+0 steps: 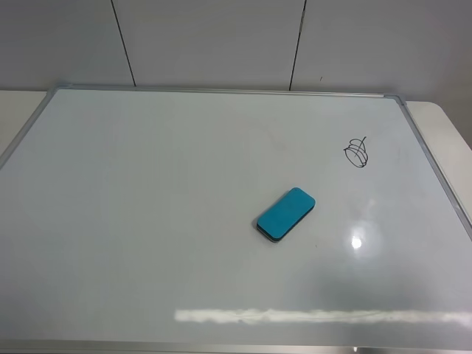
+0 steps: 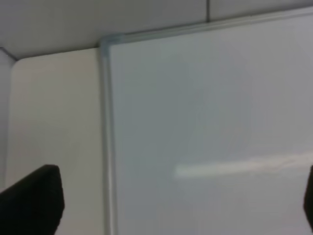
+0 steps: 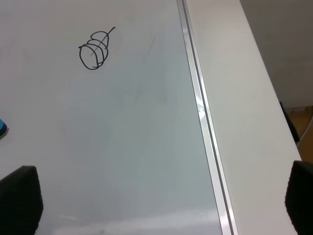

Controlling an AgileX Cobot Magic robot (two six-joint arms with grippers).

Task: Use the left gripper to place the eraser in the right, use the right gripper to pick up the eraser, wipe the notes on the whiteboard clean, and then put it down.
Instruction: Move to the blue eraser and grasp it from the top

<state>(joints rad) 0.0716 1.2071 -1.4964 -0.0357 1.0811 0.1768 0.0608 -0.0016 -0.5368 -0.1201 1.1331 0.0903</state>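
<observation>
The teal-blue eraser lies flat and diagonal on the whiteboard, right of centre. The notes, a small black scribble, sit up and to the right of it. Neither arm appears in the high view. In the left wrist view, my left gripper is open and empty over the board's far left corner. The right wrist view shows my right gripper open and empty above the board's right frame. The notes lie ahead of it, and a sliver of the eraser shows at the picture's edge.
The board rests on a cream table that shows beyond the frame on the left and right. A grey panelled wall stands behind. Light glare streaks the board near its front edge.
</observation>
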